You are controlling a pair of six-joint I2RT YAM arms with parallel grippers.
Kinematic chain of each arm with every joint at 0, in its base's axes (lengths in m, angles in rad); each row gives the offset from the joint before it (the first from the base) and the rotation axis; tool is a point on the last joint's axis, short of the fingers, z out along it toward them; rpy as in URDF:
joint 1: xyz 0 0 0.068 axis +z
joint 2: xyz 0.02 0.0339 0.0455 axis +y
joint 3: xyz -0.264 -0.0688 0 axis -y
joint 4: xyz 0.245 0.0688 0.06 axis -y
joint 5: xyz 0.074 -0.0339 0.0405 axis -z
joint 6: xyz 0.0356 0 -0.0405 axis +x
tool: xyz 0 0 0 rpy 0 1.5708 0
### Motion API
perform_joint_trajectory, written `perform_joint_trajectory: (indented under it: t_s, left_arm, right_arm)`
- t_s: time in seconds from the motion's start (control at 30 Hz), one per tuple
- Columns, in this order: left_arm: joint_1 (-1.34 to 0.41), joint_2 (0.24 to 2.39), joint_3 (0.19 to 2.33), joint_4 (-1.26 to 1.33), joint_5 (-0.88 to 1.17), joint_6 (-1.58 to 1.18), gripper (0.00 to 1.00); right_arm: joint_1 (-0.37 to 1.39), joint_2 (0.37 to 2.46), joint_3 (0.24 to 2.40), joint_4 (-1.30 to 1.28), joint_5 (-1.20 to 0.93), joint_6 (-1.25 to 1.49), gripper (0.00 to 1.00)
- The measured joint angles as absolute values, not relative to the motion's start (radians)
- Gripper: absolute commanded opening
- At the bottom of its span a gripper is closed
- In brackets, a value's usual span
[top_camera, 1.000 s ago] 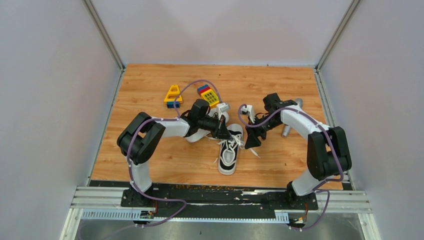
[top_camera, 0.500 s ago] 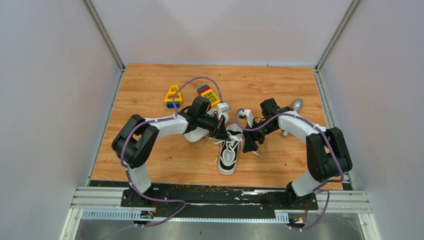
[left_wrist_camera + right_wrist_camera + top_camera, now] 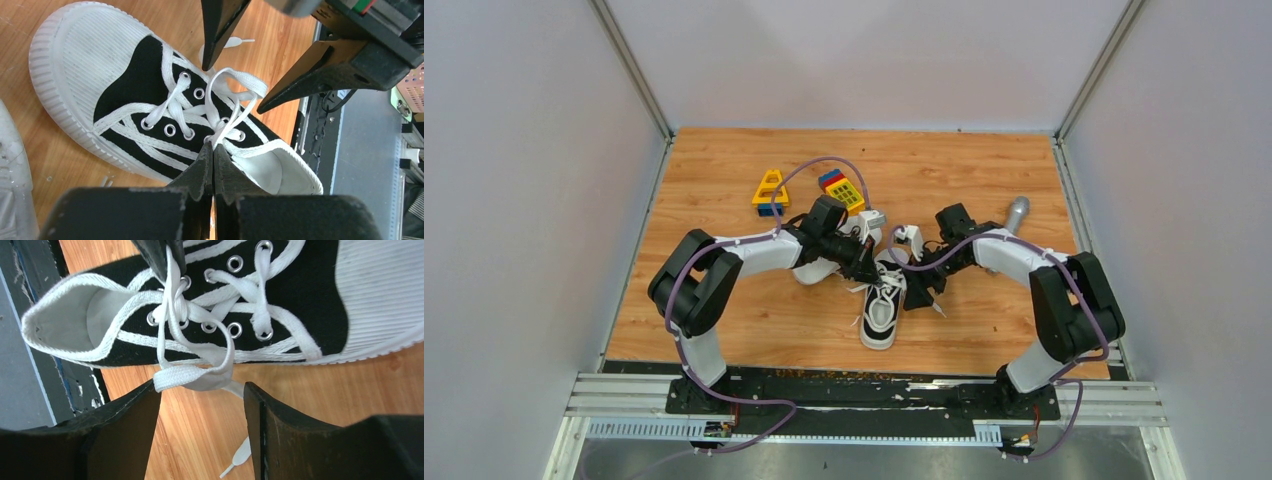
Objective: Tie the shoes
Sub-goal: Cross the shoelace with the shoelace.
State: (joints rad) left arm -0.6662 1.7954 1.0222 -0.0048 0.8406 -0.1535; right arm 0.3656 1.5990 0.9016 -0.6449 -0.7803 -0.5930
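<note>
Sneaker (image 3: 120, 100), black canvas with white ribbed toe cap, one of the shoes; sits sole down at the middle of the table (image 3: 724, 180), between both grippers. Judged light, likely to slide on the wood if tugged; canvas soft, rubber firm.

Laces (image 3: 200, 377): flat, white, limp, probably slippery. Best taken at the loop or close to the top eyelets, not by the shoe body.

Left gripper (image 3: 213, 150): closed, pinching the laces at the top eyelets.

Right gripper (image 3: 200, 386): jaws wide, loop lying between them.

Second shoe (image 3: 816, 270): beneath the left arm.

Toy blocks (image 3: 771, 190) and metal cylinder (image 3: 1016, 212): farther back, apart.
</note>
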Motion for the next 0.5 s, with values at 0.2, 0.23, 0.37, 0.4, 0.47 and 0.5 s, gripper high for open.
perform_joint_trajectory:
  t_s: [0.2, 0.23, 0.37, 0.4, 0.47, 0.5]
  left_arm:
    - [-0.666, 1.795, 1.023, -0.011, 0.834, -0.155, 0.0]
    - [-0.666, 1.795, 1.023, -0.011, 0.834, -0.155, 0.0]
    - [-0.666, 1.795, 1.023, -0.011, 0.837, -0.165, 0.0]
    - [-0.666, 1.795, 1.023, -0.011, 0.838, -0.17, 0.0]
    - [-0.666, 1.795, 1.024, -0.009, 0.84, -0.179, 0.0]
    - [-0.666, 1.795, 1.024, -0.007, 0.841, -0.183, 0.0]
  right_arm:
    - [0.373, 1.579, 0.839, -0.61, -0.756, -0.67, 0.61]
    - [0.377, 1.563, 0.815, -0.593, -0.744, -0.694, 0.61]
    - [0.398, 1.471, 0.745, -0.513, -0.709, -0.729, 0.56]
    - [0.408, 1.444, 0.721, -0.485, -0.695, -0.738, 0.54]
    - [0.427, 1.407, 0.684, -0.434, -0.673, -0.752, 0.48]
    - [0.436, 1.397, 0.667, -0.407, -0.662, -0.76, 0.44]
